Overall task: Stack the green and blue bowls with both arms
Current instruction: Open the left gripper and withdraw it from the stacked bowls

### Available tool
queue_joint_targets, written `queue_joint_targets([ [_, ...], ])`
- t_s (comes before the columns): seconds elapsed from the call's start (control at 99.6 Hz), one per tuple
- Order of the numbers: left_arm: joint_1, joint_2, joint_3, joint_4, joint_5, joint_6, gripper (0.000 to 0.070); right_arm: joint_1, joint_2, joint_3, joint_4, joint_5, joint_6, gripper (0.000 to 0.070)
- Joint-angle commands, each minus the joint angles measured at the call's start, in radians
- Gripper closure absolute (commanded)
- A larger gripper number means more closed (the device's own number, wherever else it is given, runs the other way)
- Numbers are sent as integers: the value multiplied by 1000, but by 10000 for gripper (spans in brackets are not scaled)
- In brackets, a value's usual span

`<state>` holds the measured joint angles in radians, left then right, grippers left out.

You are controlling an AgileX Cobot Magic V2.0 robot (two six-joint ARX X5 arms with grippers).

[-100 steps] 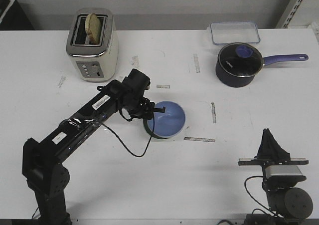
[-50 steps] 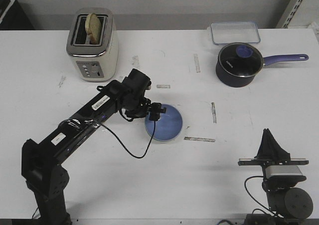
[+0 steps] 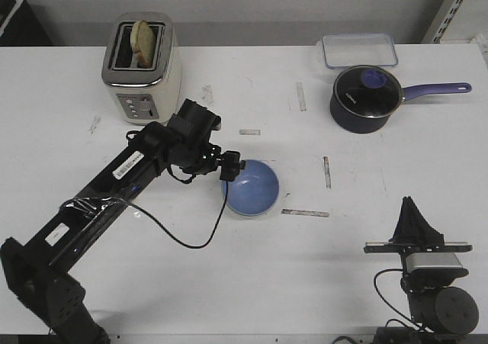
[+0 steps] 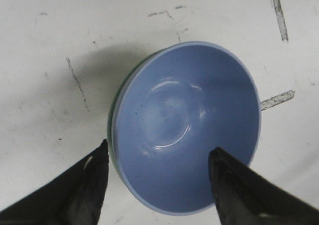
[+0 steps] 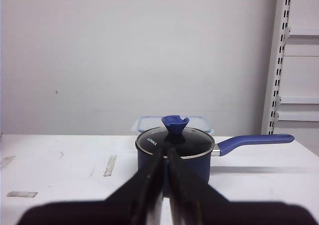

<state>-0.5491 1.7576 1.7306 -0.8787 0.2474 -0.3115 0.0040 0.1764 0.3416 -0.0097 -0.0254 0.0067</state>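
Observation:
The blue bowl (image 3: 250, 188) (image 4: 187, 127) sits nested inside the green bowl (image 4: 113, 135), of which only a thin rim sliver shows at one side. My left gripper (image 3: 231, 167) (image 4: 160, 150) hovers open over the stack's left edge. One finger is outside the rim and the other over the bowl's inside, and neither holds anything. My right gripper (image 3: 412, 210) (image 5: 166, 155) is shut and empty at the table's front right, pointing toward the saucepan.
A dark saucepan (image 3: 367, 98) (image 5: 174, 150) with a purple handle stands at the back right, with a clear lidded box (image 3: 359, 50) behind it. A toaster (image 3: 142, 68) holding bread stands at the back left. Tape marks (image 3: 305, 213) lie near the bowls.
The left arm has risen a little, and its gripper has opened above the blue bowl's rim. The bowl has shifted slightly left and settled level.

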Motion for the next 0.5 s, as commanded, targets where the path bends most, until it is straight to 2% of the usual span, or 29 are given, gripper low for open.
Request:
queue_joint_targets([
  [0.0,3,-41,-7,32,-13,72,329,0,-1,6,14,0,-4,700],
  [0.201,30,-209,-205,250,-82,190,359,0,-1,6,14,0,-4,700],
  [0.321,62,-331,-370,418,-98,247,503,0,-1,6,14,0,-4,700],
  [0.492,130,-510,-628,694,-99,286,655,0,-1,6,14,0,-4,700],
])
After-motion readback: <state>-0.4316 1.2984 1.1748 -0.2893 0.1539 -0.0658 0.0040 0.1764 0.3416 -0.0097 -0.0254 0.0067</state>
